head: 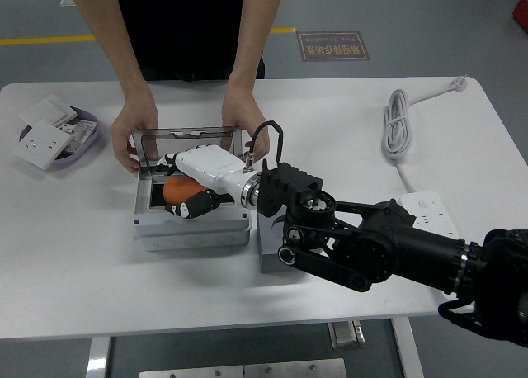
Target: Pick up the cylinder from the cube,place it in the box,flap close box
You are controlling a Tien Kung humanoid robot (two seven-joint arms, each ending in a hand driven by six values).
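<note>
My right hand [188, 198], white with black fingers, reaches from the right into the open grey box [191, 231] and is letting go of an orange cylinder [176, 190], which lies in the box's dark inside. The box's clear lid [188, 136] stands open at the far side. A person at the far side holds the box with a hand [132, 130] at its left corner and a hand [244, 120] at its right corner. The grey cube [271, 248] stands right of the box, mostly hidden under my arm. My left arm is not in view.
A purple dish [85, 130] with white wall switches [40, 143] lies at the far left. A coiled white cable [400, 124] and a white power strip [427, 210] lie at the right.
</note>
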